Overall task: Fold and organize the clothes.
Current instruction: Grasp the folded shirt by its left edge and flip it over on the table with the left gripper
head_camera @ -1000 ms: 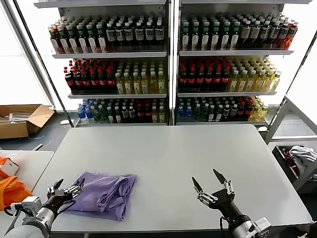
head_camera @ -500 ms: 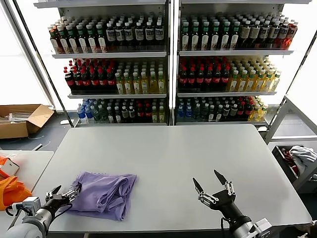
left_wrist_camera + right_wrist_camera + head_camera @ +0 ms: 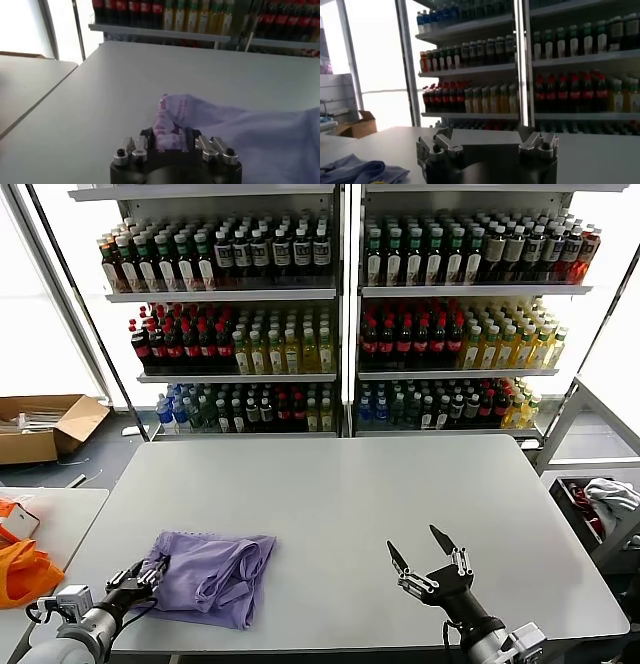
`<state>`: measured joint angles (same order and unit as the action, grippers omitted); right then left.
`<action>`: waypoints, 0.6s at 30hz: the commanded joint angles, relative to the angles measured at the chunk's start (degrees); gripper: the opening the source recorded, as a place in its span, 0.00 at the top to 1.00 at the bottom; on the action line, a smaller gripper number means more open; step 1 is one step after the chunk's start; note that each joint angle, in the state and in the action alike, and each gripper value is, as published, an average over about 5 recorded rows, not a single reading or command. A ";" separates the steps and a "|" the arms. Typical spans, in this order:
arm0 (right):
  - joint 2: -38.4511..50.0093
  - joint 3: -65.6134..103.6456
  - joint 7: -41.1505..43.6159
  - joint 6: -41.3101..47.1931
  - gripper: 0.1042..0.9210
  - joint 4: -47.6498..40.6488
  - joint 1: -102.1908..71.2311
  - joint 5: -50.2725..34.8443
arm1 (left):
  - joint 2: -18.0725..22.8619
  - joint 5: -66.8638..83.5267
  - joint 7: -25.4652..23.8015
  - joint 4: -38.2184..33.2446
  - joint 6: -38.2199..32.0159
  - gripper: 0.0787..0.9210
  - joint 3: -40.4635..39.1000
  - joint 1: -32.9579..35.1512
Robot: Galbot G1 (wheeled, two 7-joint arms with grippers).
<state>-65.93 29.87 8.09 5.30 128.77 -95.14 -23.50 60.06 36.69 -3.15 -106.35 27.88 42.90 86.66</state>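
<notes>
Since the earlier frame the left tool (image 3: pixel 146 575) has slid lower toward the bottom left of the head view and drawn its fingers in on the near corner of the lavender T-shirt (image 3: pixel 212 574); in the left wrist view a bunched fold of the printed fabric (image 3: pixel 170 125) sits clamped between them. The shirt lies crumpled at the lower left of the grey table (image 3: pixel 340 494), close to its front edge. This looks like the opening grasp of the fold, and the next move likely calls for lifting that corner and spreading the cloth flat without dragging it off the edge. The right tool (image 3: pixel 428 561) hovers at the lower right, fingers spread apart, holding nothing. Behind the table stand shelves of bottled drinks (image 3: pixel 340 314); a cardboard box (image 3: pixel 45 424) sits at mid left.
</notes>
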 commanded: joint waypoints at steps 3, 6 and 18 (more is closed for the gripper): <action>0.09 -0.18 -0.02 0.18 0.12 0.00 0.54 -0.06 | 1.46 0.22 -0.92 0.79 -0.08 0.66 0.01 0.52; 0.23 -0.11 0.01 0.18 0.12 0.02 0.49 -0.15 | 2.39 0.41 -1.02 0.59 -0.62 0.77 0.67 1.03; 0.58 -0.76 0.11 0.09 0.12 -0.56 1.03 -0.46 | 9.36 5.38 0.41 -6.73 -2.50 0.96 12.71 4.77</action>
<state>-65.47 29.34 8.20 5.41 128.31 -94.40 -23.88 65.20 39.14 -3.03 -108.68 26.30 47.59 89.59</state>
